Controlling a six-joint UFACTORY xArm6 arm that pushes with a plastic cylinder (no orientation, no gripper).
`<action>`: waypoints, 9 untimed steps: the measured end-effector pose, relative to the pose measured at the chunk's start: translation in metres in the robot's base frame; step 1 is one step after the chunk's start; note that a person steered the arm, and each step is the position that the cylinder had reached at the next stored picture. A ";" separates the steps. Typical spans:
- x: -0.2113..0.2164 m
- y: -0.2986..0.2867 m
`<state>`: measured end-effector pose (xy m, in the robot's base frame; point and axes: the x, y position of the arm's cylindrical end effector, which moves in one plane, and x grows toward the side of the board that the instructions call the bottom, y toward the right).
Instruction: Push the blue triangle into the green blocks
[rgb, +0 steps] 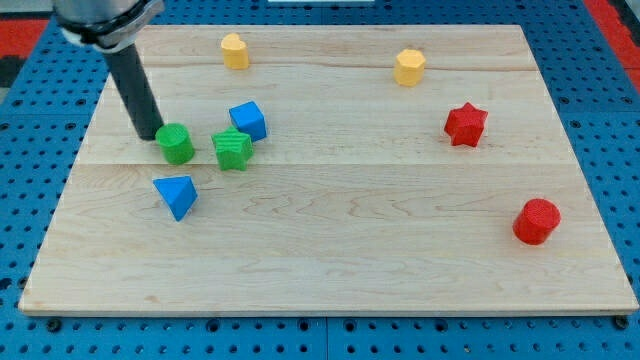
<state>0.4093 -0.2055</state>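
Observation:
The blue triangle (176, 195) lies on the wooden board (330, 240) at the view's left, below the green blocks. A green cylinder (176, 144) and a green star-like block (232, 149) sit side by side just above it, a small gap apart. My tip (147, 135) rests at the left edge of the green cylinder, touching or almost touching it. The tip is above and to the left of the blue triangle.
A blue cube (248, 121) touches the green star's upper right. Two yellow blocks (234, 50) (409, 67) stand near the view's top. A red star (465, 124) and a red cylinder (536, 221) are at the right.

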 end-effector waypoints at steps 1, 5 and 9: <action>0.007 0.002; 0.106 0.005; 0.058 0.074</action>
<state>0.4670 -0.1318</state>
